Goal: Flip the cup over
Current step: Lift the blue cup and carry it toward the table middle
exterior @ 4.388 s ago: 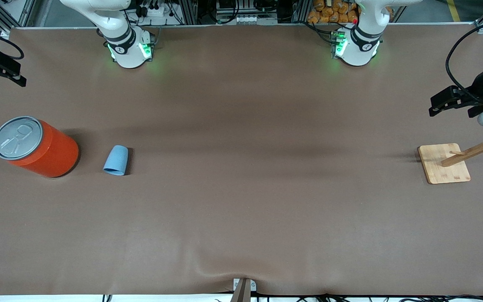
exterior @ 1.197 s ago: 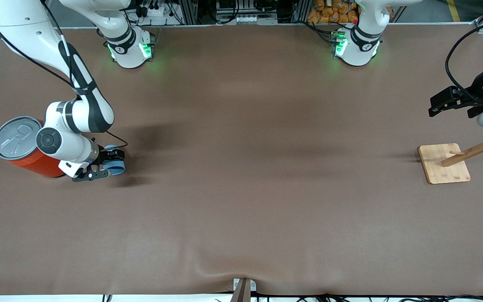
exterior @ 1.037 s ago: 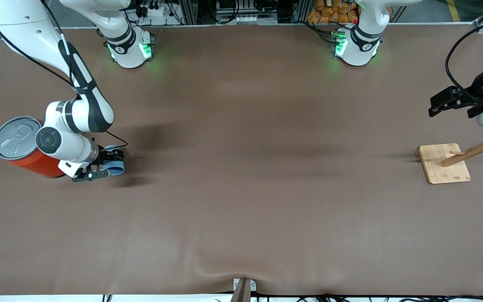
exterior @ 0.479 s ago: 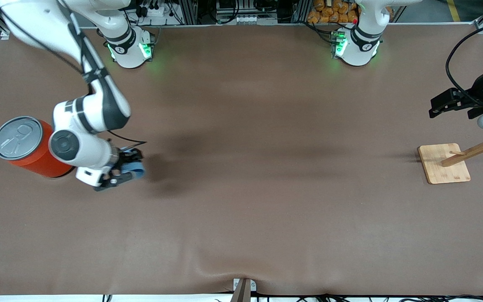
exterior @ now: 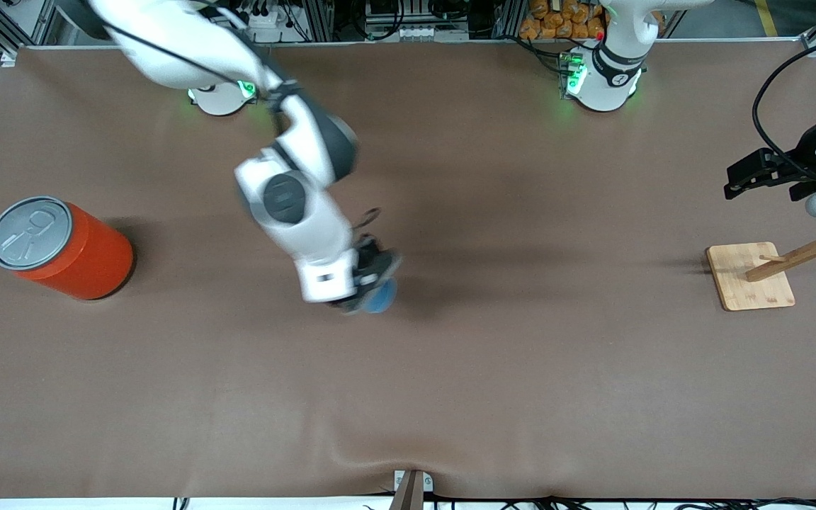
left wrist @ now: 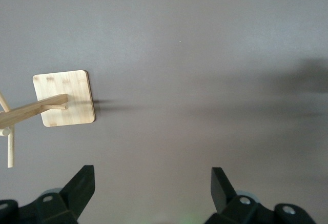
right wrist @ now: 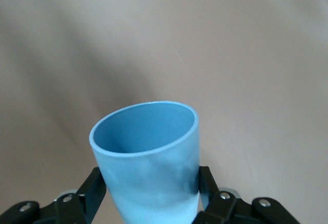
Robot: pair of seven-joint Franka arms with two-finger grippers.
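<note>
The cup [exterior: 380, 296] is pinched in the right pincer [exterior: 371, 283] and held in the air over the middle of the bench [exterior: 493, 368], well apart from the orange can [exterior: 61, 248], toward the left arm's end from it. The left pincer [exterior: 751, 173], spread and empty, waits above the wooden stand [exterior: 749, 276].
</note>
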